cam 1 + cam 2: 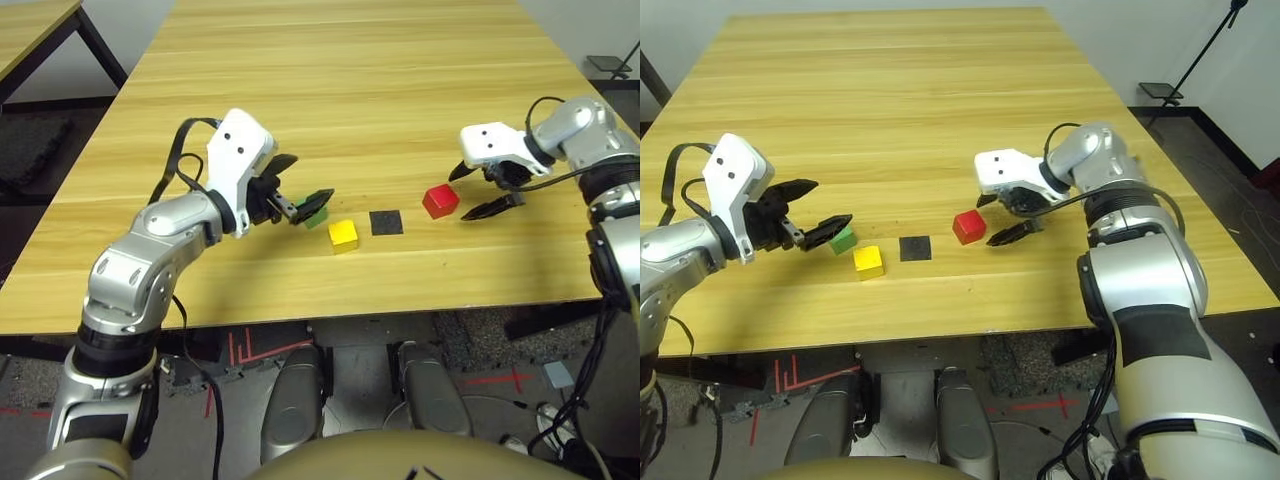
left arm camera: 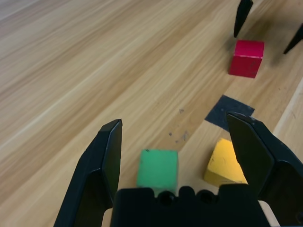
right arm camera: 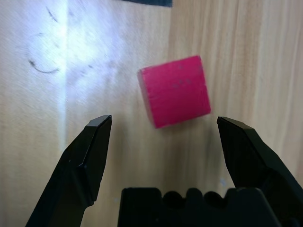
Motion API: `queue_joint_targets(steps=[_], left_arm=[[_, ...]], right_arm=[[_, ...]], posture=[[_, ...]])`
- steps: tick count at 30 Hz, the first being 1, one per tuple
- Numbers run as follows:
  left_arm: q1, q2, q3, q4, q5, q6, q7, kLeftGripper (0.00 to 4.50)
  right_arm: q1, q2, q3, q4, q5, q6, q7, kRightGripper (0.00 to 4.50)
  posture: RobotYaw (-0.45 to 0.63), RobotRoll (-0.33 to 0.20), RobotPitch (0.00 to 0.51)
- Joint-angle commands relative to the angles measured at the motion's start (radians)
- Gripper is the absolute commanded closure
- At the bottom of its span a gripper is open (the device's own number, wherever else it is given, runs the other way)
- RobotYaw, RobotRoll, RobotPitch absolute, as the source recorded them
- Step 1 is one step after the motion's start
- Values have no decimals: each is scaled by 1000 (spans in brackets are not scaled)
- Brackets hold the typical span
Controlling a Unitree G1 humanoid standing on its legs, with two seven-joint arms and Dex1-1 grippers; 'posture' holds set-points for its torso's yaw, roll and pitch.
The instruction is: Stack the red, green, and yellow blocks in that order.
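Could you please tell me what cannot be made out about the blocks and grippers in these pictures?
- Green block: in the left eye view the left gripper covers most of it.
- Yellow block: in the left wrist view one black finger hides its right side.
- Right gripper: whether it is level with the red block or above it.

A robotics lab or test room is suggested. A large plain wooden table (image 1: 360, 90) is set on a grey floor marked with red tape lines (image 1: 262, 350), seen at about 6 o'clock below the table's near edge. A second wooden table with black legs (image 1: 35, 30) is placed at 10 o'clock, and a black stand with a flat base (image 1: 1185, 75) is seen at 2 o'clock. Loose cables (image 1: 575, 410) are trailed across the floor at 5 o'clock.
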Motion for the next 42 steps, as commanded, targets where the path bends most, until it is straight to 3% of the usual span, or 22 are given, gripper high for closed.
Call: queue_joint_targets(steps=[1,12,16,20,21,26,31,37,42], left_arm=[[25,-6,20,-42,2,20,31,47],[67,-45,25,-107,-7,51,100,47],[59,-53,21,-117,-13,67,116,0],[47,-75,18,-119,-16,81,136,0],[42,-79,15,-117,-14,82,139,0],[12,-94,-9,-103,-4,86,147,0],[-28,-82,-37,-65,5,77,122,0],[-111,-81,-68,-18,27,65,112,0],[-123,-92,-76,-8,46,68,120,0]], right_arm=[[-15,18,16,17,-31,-19,-47,0],[-11,60,50,26,-83,-61,-114,0],[-14,63,42,26,-84,-47,-142,890],[-22,70,-37,12,7,5,-76,2304],[-23,73,-58,5,32,19,-49,2427],[-18,81,-98,-86,120,133,120,2434],[55,83,9,-321,170,340,145,2434],[149,80,90,-632,112,519,135,2434],[152,127,120,-694,54,677,25,2434]], posture=[[516,-220,98],[556,-228,115],[565,-232,122],[572,-239,124],[571,-240,124],[548,-244,111],[536,-248,101],[557,-256,94],[580,-266,96]])
